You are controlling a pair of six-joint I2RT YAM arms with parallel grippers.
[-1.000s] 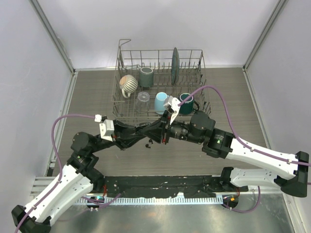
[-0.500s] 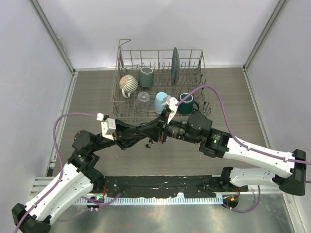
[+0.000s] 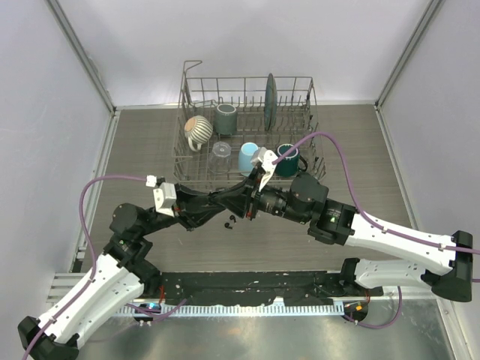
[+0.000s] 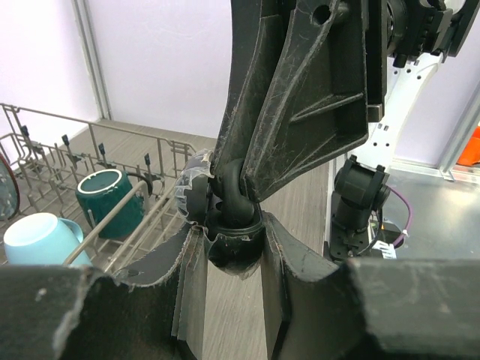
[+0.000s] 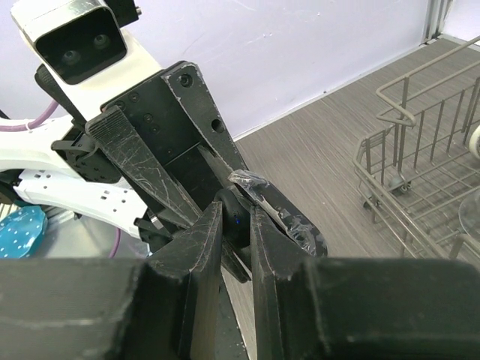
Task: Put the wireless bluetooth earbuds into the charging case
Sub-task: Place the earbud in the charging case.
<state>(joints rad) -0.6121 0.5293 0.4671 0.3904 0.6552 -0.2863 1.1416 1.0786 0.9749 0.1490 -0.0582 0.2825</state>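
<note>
**Top view.** L gripper [image 3: 238, 201] and R gripper [image 3: 253, 209] meet tip to tip over mid counter [image 3: 150, 142], just in front of the wire dish rack [image 3: 187, 82]. What sits betw. them is too small to tell here. At least two dark specks lie on the counter just below the meeting point. We take them for loose buds [image 3: 229, 223].

**L wrist view.** L jaws are closed on the charging case [image 4: 234, 259], a rounded glossy black shell with its mouth facing up. A greyish shiny flap [image 4: 189, 191] stands at its left edge. Prob. the lid, but we can't be sure. R jaws come down from above, pinched on a bud [image 4: 229, 196]. It is black, smooth and curved like a comma. Its lower end is at the case mouth. We can't tell whether it is seated. The jaw faces are hard black plastic, badly scuffed. A teal mug [image 4: 105, 199] and a pale blue mug [image 4: 37, 236] sit in the rack, both glazed.

**R wrist view.** R jaws are clamped on the bud, which shows a small blue spot. The flap looks crinkled and translucent here.

**Step.** We judge that one bud is being inserted. The next move calls for a straight push in line w/ the socket while L holds steady. R should then release and lift clear w/o dragging the bud out. The loose buds would come after that.
</note>
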